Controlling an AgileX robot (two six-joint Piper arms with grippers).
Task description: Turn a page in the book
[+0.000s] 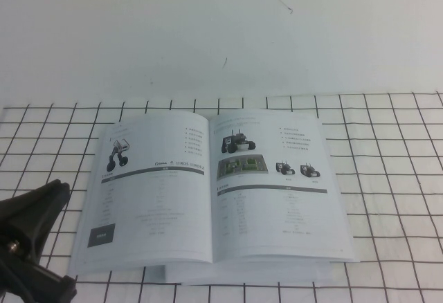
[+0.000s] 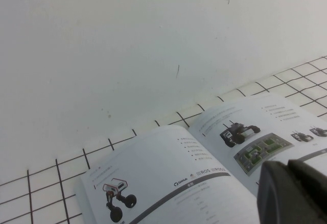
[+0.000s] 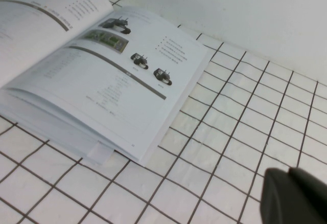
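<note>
The book [image 1: 212, 199] lies open and flat on the gridded table, also seen in the right wrist view as the book [image 3: 97, 81]. The page [image 1: 149, 192] lies flat as the left-hand leaf, showing a wheeled robot and a dark rectangle; it shows too as the page [image 2: 153, 183]. The right-hand leaf [image 1: 277, 192] carries a green-board photo and small robots. My left gripper [image 1: 59, 190] hovers shut and empty off the book's near left corner; in its wrist view the gripper [image 2: 287, 166] sits over the book's centre fold. My right gripper [image 3: 290, 174] is shut, empty, above bare grid right of the book.
The table top [image 1: 387, 178] is white with a dark grid. Behind it stretches a plain white surface [image 1: 208, 33] with a few faint marks. Lower leaves [image 1: 242, 272] stick out under the book's near edge.
</note>
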